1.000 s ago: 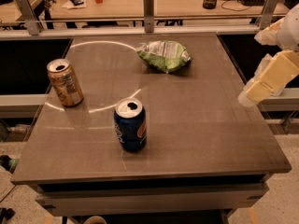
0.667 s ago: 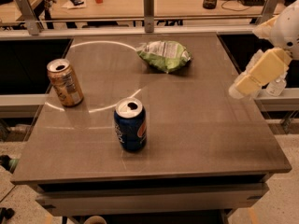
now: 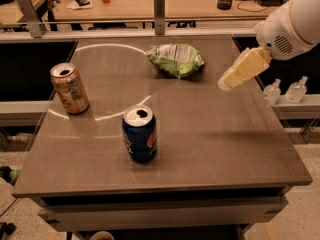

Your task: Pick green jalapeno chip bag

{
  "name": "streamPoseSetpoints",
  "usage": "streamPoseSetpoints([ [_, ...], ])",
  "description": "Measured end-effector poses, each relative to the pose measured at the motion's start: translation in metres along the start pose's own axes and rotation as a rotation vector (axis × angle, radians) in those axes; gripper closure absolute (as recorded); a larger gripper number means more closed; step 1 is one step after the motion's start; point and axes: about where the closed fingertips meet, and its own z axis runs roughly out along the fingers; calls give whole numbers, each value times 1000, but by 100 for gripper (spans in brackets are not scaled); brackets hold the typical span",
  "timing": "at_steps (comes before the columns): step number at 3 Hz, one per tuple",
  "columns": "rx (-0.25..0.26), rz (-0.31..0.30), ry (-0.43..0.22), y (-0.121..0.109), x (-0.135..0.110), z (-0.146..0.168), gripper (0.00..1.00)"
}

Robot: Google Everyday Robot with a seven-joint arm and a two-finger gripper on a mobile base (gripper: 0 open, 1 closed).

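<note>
Looking across the table [image 3: 225, 149], I see the hand [image 3: 226, 83] hanging above its right side, slanted down and to the left, just in from the right edge. It is fully open; nothing shows in its grasp. The green jalapeno chip bag [image 3: 176, 59] lies crumpled near the far edge, about mid-width, left of the hand and apart from it, with bare tabletop between the two. A blue Pepsi can [image 3: 139, 134] stands upright toward the front, left of centre, well apart from the bag. A tan-orange can [image 3: 70, 88] stands upright by the left edge. The table's right half in front of the bag lies open. Beyond the far edge a metal post [image 3: 159, 11] rises just behind the bag. Two small clear bottles [image 3: 272, 91] sit on a ledge off the right edge.
</note>
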Motion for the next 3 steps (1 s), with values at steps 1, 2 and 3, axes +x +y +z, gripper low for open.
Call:
streamPoseSetpoints([
  [1,-37,93,-47,-17,-7,36,0],
  [2,-8,126,-106,-30,-23,65,0],
  [3,-8,126,-106,-30,-23,65,0],
])
